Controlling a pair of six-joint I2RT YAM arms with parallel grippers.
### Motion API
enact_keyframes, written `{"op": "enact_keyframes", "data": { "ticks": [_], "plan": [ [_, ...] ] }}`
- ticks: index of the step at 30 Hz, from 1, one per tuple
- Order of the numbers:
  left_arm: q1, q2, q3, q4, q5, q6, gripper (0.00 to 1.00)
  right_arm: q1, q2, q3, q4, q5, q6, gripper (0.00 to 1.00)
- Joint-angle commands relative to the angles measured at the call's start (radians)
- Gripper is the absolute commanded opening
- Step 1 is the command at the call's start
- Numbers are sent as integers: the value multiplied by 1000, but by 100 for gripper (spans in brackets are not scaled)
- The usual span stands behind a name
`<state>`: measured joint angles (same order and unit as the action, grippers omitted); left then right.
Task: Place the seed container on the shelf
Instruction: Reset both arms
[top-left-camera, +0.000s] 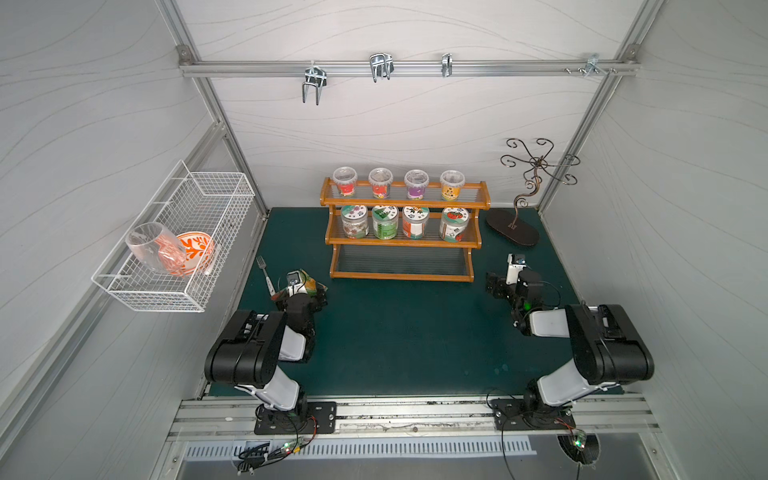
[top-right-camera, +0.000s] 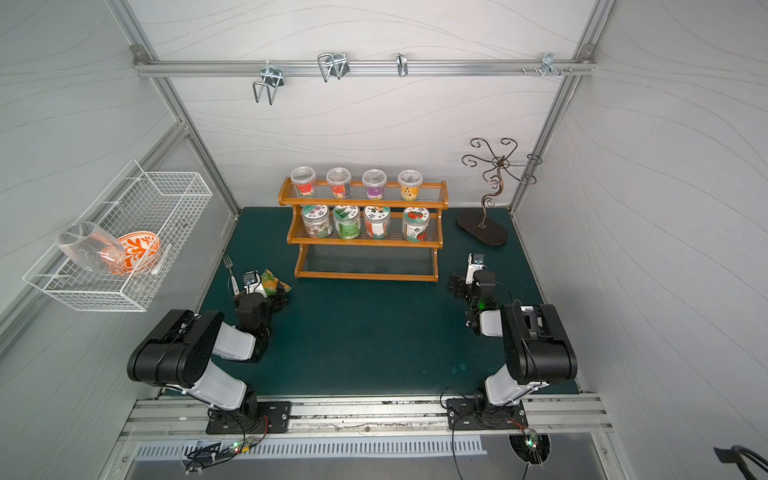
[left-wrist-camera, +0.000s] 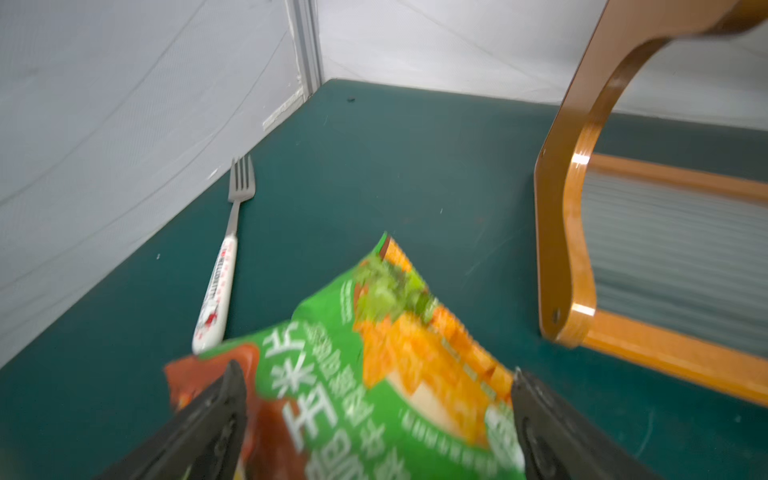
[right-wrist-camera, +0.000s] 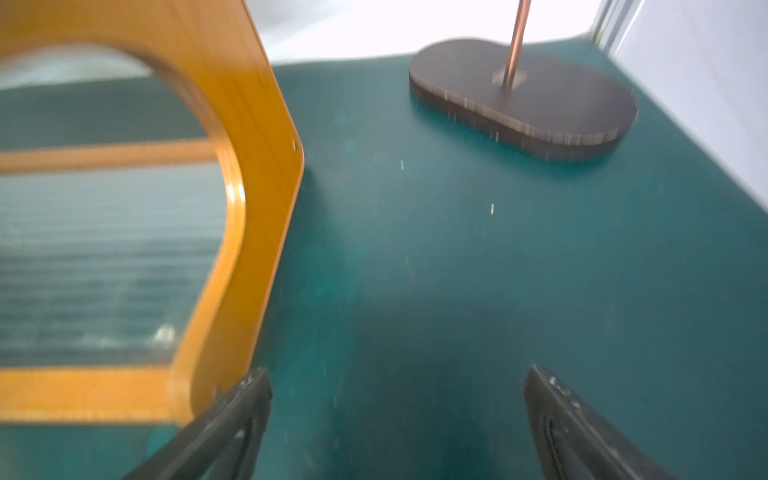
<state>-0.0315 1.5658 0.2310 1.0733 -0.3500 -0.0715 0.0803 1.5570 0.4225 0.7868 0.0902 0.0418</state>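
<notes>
my left claw (left-wrist-camera: 376, 370) is spread fully wide, low over a green and orange snack packet (left-wrist-camera: 399, 332) that lies between its jaws beside a fork (left-wrist-camera: 232, 232). i judge it is not gripping the packet. my right claw (right-wrist-camera: 397, 370) is just as wide and empty, parked over bare counter (top-left-camera: 407, 332) off the right end of the shelf (top-left-camera: 401, 242), well short of the copper stand (right-wrist-camera: 523, 99).

i see no loose seed container on the counter. eight jars (top-left-camera: 386, 222) stand upright in two rows of four on the upper tiers, so i judge it is already among them, though i cannot tell which. the bottom tier (top-left-camera: 401, 262) is bare, likely kept free as easy landing room.
</notes>
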Motion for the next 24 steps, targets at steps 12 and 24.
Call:
{"op": "enact_keyframes", "data": {
  "ticks": [12,24],
  "plan": [
    [5,-13,169,-191,-13,-2,100,15,8,16,2,21,-25,99],
    [5,-10,170,-193,-13,-2,100,15,7,16,2,21,-24,99]
  ]
}}
